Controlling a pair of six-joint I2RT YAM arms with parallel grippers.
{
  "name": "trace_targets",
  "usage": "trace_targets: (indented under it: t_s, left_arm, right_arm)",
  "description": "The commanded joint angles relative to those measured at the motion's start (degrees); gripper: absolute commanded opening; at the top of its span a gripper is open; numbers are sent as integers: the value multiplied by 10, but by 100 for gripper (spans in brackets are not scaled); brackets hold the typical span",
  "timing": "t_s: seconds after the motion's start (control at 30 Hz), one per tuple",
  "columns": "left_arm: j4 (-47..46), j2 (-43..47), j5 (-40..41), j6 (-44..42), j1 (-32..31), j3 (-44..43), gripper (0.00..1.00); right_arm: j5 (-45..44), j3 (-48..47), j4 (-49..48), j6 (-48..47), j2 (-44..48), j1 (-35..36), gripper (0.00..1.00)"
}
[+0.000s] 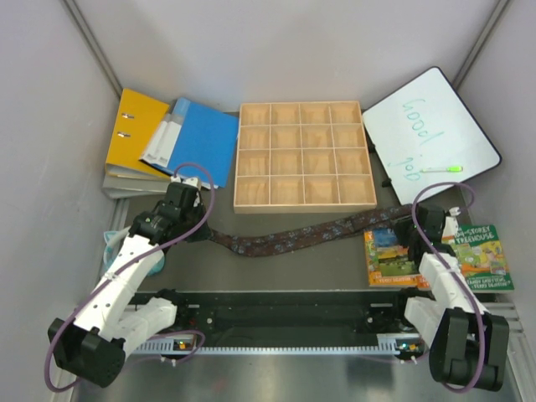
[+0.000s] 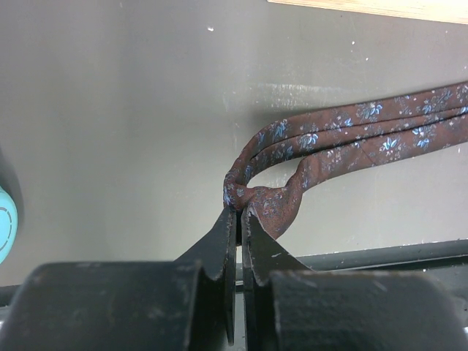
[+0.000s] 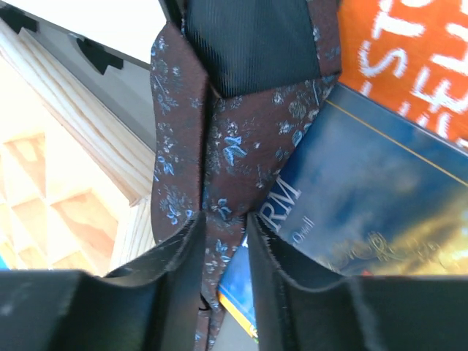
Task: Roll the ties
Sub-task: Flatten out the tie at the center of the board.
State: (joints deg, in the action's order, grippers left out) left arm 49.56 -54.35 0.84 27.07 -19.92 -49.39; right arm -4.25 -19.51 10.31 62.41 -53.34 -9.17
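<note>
left jaws point(image 2: 238, 219) pinch the floral woven tie's point(image 1: 289, 239) folded end; right jaws point(image 3: 225, 234) straddle its wide end.

We see a grey surface point(image 1: 293, 268). On it, at the back, lies a wooden compartment tray point(image 1: 305, 157), flanked by a yellow binder point(image 1: 134, 130) and blue folder point(image 1: 201, 138) on the left and a whiteboard point(image 1: 431, 126) with a green marker point(image 1: 441, 169) on the right. The tie point(image 1: 293, 239) stretches across the middle, its right end over two books point(image 1: 440, 255).
</note>
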Motion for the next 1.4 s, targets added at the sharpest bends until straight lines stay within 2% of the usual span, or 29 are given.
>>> trace_targets:
  t_s: [0.0,0.07,0.1,0.3,0.43,0.6,0.73,0.9,1.17,1.23,1.27,1.3,1.33,1.37]
  left_arm:
    - [-24,6,-5,-2,2,3,4]
    - [-24,4,-5,-1,2,3,4]
    - [-24,4,-5,-1,2,3,4]
    - [-24,0,-5,-2,2,3,4]
    - [-21,-6,-5,-4,2,-1,3]
    - [-3,-4,-50,55,2,0,3]
    - [-33,7,-132,111,1,32,3]
    - [-50,26,-152,137,0,63,3]
    - [-69,-1,-154,133,0,76,6]
    - [-69,-15,-143,134,0,74,8]
    - [-68,-19,-138,134,0,71,9]
    - [-62,-22,-120,134,1,68,11]
    - [-54,-23,-108,135,1,63,28]
    - [-39,-22,-96,138,1,60,37]
  right_arm:
    - [2,39,16,-39,-40,-5,25]
    - [7,47,-6,-47,-48,-5,14]
    - [1,46,-6,-48,-54,-5,0]
    - [-21,3,28,-84,-79,-5,0]
    - [-27,-9,77,-105,-34,-37,0]
    - [-40,-33,164,-137,40,-121,0]
    - [-52,-46,212,-148,59,-165,0]
    - [14,-30,195,-180,58,-271,0]
    - [119,-21,190,-222,84,-283,1]
    - [127,-28,209,-232,97,-284,25]
    - [130,-30,216,-235,106,-283,52]
    - [143,-33,222,-234,121,-284,63]
    - [153,-34,228,-231,128,-283,70]
    - [163,-35,235,-226,135,-284,78]
